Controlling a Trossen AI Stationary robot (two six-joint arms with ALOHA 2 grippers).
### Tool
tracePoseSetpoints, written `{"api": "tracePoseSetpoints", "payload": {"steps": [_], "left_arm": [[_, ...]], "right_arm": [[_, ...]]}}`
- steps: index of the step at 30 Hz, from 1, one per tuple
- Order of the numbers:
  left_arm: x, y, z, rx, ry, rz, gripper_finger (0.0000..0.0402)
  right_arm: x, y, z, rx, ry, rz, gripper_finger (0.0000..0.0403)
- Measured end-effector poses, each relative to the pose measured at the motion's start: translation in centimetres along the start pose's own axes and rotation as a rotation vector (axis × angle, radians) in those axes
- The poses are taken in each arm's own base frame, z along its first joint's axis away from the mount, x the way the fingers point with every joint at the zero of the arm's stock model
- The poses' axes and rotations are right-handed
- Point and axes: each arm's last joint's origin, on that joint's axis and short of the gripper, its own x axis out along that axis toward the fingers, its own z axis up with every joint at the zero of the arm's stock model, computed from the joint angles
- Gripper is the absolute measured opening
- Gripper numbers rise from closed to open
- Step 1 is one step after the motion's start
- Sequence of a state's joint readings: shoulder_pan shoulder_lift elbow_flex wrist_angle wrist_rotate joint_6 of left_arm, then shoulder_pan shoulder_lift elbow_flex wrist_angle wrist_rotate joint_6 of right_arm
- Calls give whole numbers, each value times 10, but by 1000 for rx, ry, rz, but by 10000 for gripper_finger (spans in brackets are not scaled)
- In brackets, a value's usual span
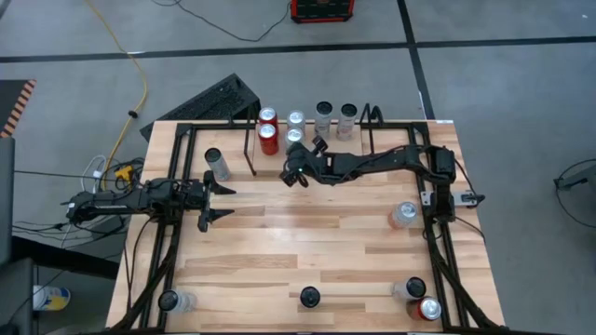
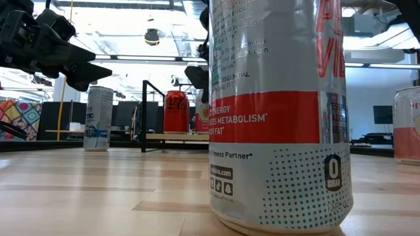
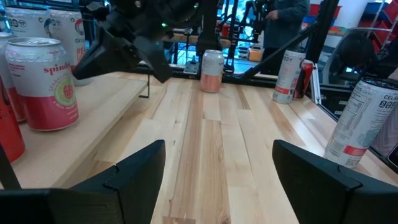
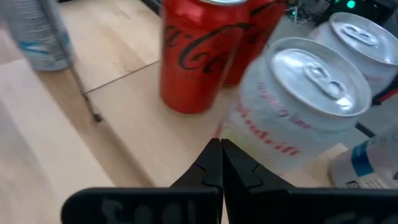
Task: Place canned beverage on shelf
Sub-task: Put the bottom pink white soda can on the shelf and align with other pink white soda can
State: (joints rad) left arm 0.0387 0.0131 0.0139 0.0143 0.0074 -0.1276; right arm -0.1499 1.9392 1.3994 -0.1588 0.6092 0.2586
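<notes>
at the back of the pale wooden surface [image 1: 307,251], the low black thin-wire shelf [image 1: 250,149] already carries two red cans [image 1: 268,138] and several silver ones [image 1: 296,121]. the right pincer [image 1: 296,173] hangs just in front of them, pinched together and empty. the left pincer [image 1: 209,200] waits wide apart, holding nothing. more silver cans [image 1: 404,215] stand loose on the surface, so placing looks partly done.

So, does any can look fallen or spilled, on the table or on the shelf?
Nothing stands out. The cans on the shelf stand upright between the shelf end brackets, and the loose cans on the table are upright too; no spill shows. The right tool is shut and empty beside them.
</notes>
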Motion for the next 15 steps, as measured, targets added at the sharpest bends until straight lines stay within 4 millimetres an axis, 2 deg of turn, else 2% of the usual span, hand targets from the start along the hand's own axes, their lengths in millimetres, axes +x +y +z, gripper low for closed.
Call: {"api": "tracePoseSetpoints", "payload": {"steps": [15], "left_arm": [[0,0,0,0,0,0,282]], "right_arm": [[11,-17,3,27,13,-30,20]]}}
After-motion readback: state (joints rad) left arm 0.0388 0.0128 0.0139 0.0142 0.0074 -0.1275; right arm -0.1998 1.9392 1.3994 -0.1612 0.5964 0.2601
